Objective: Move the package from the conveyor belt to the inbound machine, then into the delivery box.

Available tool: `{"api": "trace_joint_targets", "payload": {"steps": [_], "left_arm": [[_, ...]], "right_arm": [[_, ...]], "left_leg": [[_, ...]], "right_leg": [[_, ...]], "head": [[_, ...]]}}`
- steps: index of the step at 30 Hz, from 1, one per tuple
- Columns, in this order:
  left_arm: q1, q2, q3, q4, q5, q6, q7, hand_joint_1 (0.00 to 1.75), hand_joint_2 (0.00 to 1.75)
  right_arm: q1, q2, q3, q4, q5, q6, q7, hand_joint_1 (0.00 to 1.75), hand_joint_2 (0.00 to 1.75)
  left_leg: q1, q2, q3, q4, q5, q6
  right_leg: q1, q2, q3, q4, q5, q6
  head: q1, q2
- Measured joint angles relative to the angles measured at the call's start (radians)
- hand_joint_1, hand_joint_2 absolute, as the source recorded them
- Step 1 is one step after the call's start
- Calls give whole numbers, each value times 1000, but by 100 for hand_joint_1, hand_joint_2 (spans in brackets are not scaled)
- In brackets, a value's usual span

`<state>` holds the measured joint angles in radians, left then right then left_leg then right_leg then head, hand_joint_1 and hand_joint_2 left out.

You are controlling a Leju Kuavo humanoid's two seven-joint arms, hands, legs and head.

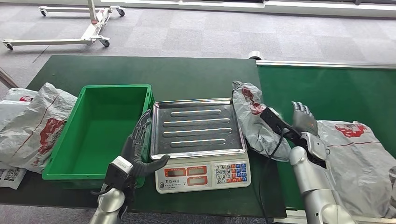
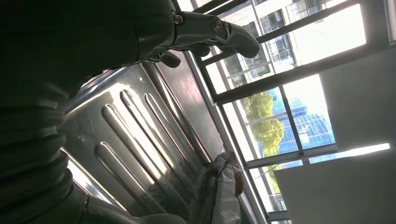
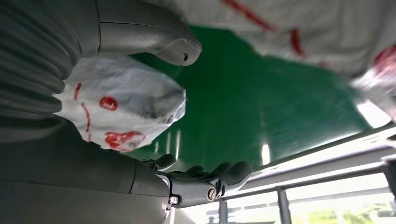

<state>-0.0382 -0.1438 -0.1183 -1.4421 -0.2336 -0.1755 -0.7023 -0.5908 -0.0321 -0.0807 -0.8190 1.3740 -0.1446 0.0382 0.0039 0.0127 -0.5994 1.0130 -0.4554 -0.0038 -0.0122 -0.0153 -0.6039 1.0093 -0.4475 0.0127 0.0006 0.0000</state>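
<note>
Grey plastic with red print, the package (image 1: 254, 122) lies at the belt's (image 1: 336, 93) left edge, just right of the scale (image 1: 200, 140) and its steel tray. Right hand (image 1: 303, 119) hovers just beside it, fingers (image 3: 224, 173) spread, holding nothing. Left hand (image 1: 140, 149) sits between the green box (image 1: 100, 130) and the scale, fingers apart, empty.
</note>
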Motion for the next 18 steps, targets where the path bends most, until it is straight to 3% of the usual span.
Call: {"api": "trace_joint_targets", "payload": {"steps": [3,15,18], "left_arm": [[0,1,0,2,1,0,0,0,175],[-1,2,0,3,-7,-7,0,0,175],[-2,2,0,4,-8,-9,0,0,175]], "right_arm": [[-13,8,-2,43,-30,27,-44,0,175],[-42,15,-2,109,-76,64,-92,0,175],[-43,16,3,122,-128,105,-173,0,175]], "left_leg": [[0,-1,0,0,0,0],[0,-1,-1,0,0,0],[0,-1,-1,0,0,0]], "right_leg": [[0,-1,0,0,0,0],[0,-1,0,0,0,0],[0,-1,0,0,0,0]], "head": [[0,0],[0,0],[0,0]]}}
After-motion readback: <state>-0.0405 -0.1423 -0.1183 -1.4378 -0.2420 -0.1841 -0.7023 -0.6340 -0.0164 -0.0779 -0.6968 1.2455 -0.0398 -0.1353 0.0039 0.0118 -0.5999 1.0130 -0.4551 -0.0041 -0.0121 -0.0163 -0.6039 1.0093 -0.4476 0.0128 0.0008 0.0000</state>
